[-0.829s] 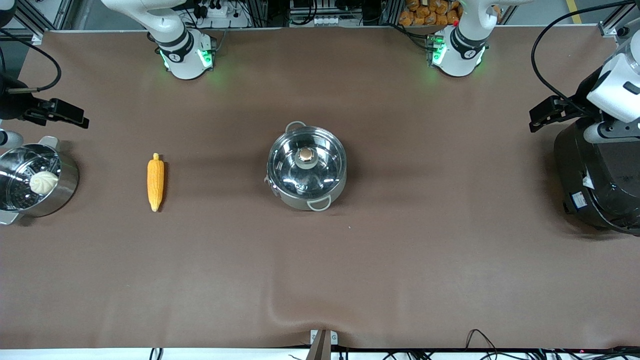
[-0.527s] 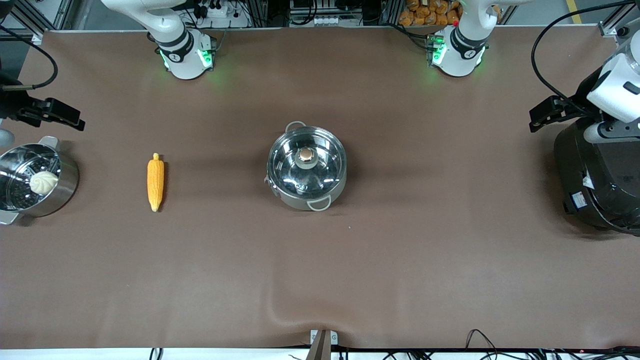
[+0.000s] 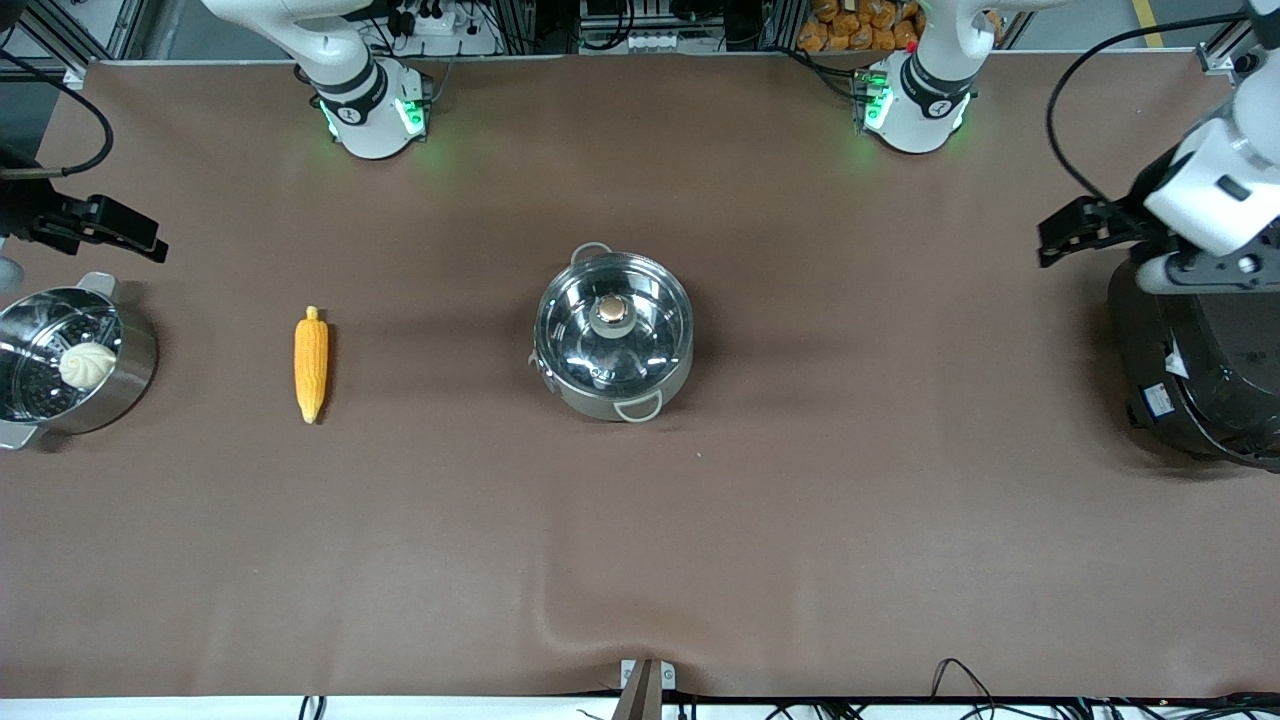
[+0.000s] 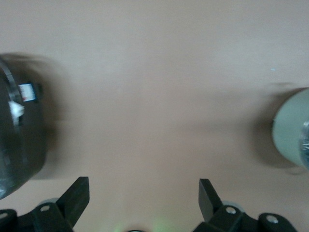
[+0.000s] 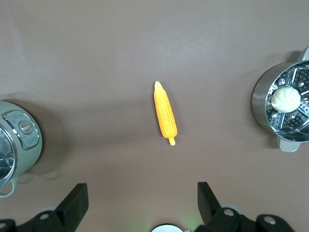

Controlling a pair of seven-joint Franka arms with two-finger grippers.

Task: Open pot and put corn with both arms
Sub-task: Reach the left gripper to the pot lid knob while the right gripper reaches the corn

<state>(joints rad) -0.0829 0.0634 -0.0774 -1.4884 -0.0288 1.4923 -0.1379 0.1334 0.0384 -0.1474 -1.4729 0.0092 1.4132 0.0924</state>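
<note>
Pot (image 3: 613,334) lidded; corn (image 3: 311,363) lies beside it, untouched.

Robot lab: aluminium framing (image 3: 1225,55), cables (image 3: 1090,120)

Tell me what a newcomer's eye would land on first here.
The shiny pot, glass lid on, mid-table. Next the bright corn lying toward the right arm's end, between the pot and a steamer pot holding a white bun.

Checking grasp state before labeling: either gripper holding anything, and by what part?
Nothing held. Left gripper and right gripper are both open and empty; the corn lies on the table, and the lid sits on the pot.
</note>
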